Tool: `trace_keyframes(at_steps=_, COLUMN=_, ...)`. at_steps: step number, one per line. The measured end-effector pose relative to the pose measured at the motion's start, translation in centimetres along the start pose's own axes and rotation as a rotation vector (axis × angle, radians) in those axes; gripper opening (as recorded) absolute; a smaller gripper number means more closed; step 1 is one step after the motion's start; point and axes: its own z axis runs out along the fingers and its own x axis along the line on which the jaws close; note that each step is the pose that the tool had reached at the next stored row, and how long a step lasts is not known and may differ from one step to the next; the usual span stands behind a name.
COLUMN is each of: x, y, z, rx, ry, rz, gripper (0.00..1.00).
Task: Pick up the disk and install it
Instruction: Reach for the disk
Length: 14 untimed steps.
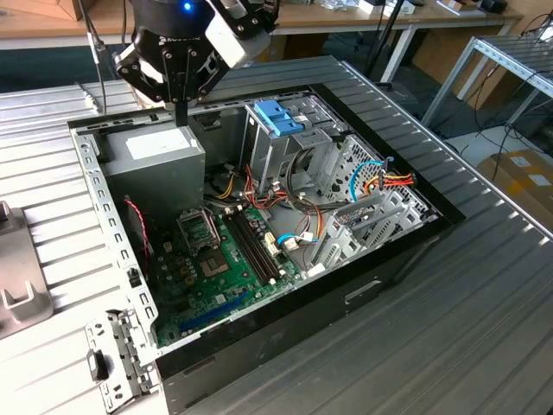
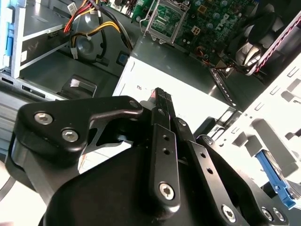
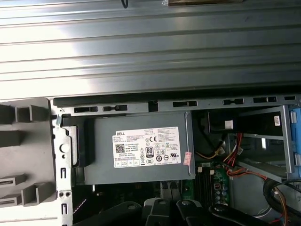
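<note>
The disk (image 1: 278,117) lies in its light-blue carrier outside the open computer case, beyond the grey panel and out of the exterior view. A light-blue strip of the disk (image 2: 6,40) shows in the second wrist view, but the disk doesn't show in the first wrist view. My gripper (image 1: 181,115) hangs over the grey power supply (image 1: 155,151) towards the exterior view's right of the disk, well apart from it. The fingers (image 2: 162,99) are together and shut with nothing between them.
The case's motherboard (image 1: 216,259) lies near the middle, with loose red, yellow and orange wires (image 1: 259,194) beside the cage. A thin light-blue cable (image 1: 367,169) loops at the exterior view's right. A bright-blue latch (image 2: 275,181) sits on the chassis wall. Ribbed metal table (image 1: 484,285) surrounds the case.
</note>
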Motion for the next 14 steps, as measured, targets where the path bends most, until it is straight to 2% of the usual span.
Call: trace_keyframes(at_steps=14, x=0.49, y=-0.04, z=-0.02, rx=0.0001, ry=0.0, rz=0.0, gripper=0.1)
